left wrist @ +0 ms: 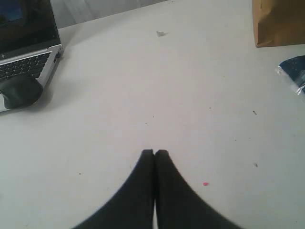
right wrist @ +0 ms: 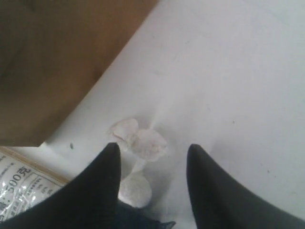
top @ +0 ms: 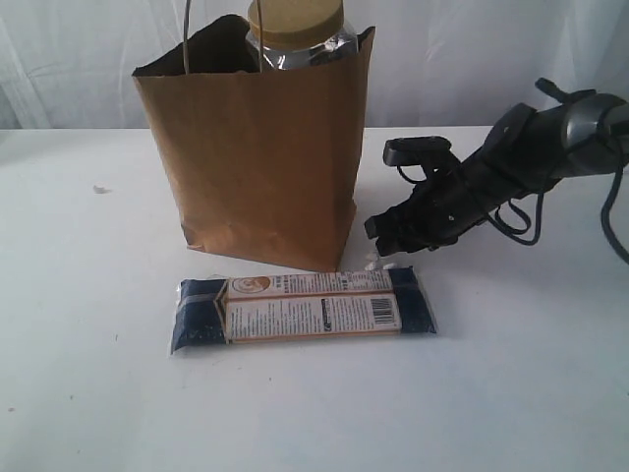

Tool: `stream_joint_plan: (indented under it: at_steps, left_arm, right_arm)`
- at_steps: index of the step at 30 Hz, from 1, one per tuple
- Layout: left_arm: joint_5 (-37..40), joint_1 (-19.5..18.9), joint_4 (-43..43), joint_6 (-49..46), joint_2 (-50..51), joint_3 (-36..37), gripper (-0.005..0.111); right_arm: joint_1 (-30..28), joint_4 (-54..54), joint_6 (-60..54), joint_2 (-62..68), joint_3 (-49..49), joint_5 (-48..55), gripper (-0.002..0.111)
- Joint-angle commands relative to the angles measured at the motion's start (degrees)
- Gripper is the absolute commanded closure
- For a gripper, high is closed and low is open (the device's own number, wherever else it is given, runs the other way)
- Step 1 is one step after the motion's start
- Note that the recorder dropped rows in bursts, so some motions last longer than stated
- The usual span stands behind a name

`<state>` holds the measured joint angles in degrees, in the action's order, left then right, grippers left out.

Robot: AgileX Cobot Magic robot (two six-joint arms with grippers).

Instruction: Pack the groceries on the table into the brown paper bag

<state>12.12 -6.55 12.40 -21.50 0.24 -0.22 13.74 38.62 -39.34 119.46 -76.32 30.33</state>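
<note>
Looking right of the bag (top: 256,157), you find your right hand (right wrist: 152,147) spread apart above white scraps (right wrist: 136,188) beside the packet (top: 305,310); your left hand (left wrist: 154,151) is pressed together.

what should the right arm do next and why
Probably slide the open right pincer over the white scraps and close on them: the pincer hangs empty beside the bag, and the scraps lie on the table, not yet picked up.

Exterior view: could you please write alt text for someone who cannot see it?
A tall brown paper bag stands on a white table, a yellow-lidded jar showing above its rim. A long navy-orange packet lies flat in front; the right gripper reaches low beside the bag.
</note>
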Motion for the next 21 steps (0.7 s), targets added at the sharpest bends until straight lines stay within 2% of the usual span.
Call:
stream_joint_plan:
  at_steps: [1, 3, 10, 15, 21]
  left_arm:
    - [-0.1, -0.1, 0.1, 0.0, -0.2, 0.2, 0.107]
    - [-0.1, -0.1, 0.1, 0.0, -0.2, 0.2, 0.107]
    - [-0.1, -0.1, 0.1, 0.0, -0.2, 0.2, 0.107]
    - [-0.1, -0.1, 0.1, 0.0, -0.2, 0.2, 0.107]
    - [-0.1, -0.1, 0.1, 0.0, -0.2, 0.2, 0.107]
  right_arm:
    - [1.2, 1.8, -4.1, 0.6, -0.2, -1.3, 0.067]
    - [1.9, 1.8, -4.1, 0.6, -0.2, -1.8, 0.068]
    - [2.1, 0.7, -4.0, 0.6, -0.2, -1.8, 0.087]
    - [2.1, -2.8, -1.2, 0.6, -0.2, -1.9, 0.093]
    - [2.1, -7.4, 1.0, 0.5, -0.2, -1.9, 0.108]
